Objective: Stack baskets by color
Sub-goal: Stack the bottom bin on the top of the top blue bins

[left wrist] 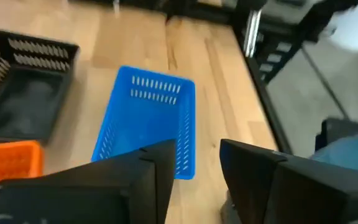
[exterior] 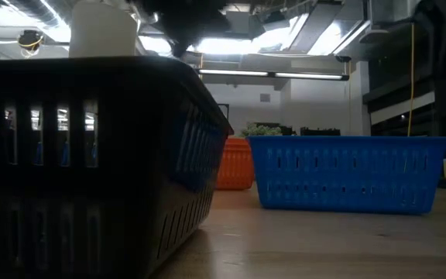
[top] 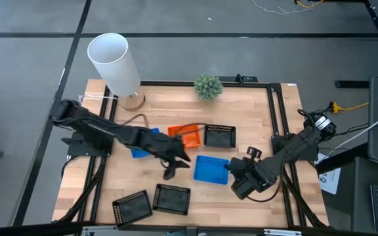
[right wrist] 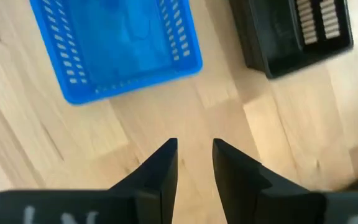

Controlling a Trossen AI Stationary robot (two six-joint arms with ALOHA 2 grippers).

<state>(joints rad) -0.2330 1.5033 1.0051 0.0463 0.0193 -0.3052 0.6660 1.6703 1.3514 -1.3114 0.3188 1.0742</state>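
Observation:
A blue basket (top: 212, 168) lies open side up on the table's middle right; it also shows in the left wrist view (left wrist: 151, 127) and the right wrist view (right wrist: 117, 43). My left gripper (top: 184, 160) hovers open just left of it, holding nothing. My right gripper (top: 233, 172) hangs open at its right edge, its fingers (right wrist: 166, 165) over bare wood. An orange basket (top: 188, 136) and a black basket (top: 219, 136) sit side by side behind it. Another blue basket (top: 138, 152) is partly hidden under my left arm. Two black baskets (top: 132, 205) (top: 172, 198) rest near the front edge.
A tall white cylinder (top: 115, 62) stands at the far left corner and a small green plant (top: 209, 86) at the far edge. In the low view a black basket (exterior: 91, 155) fills the left foreground. Bare wood lies at the front right of the table (top: 241, 210).

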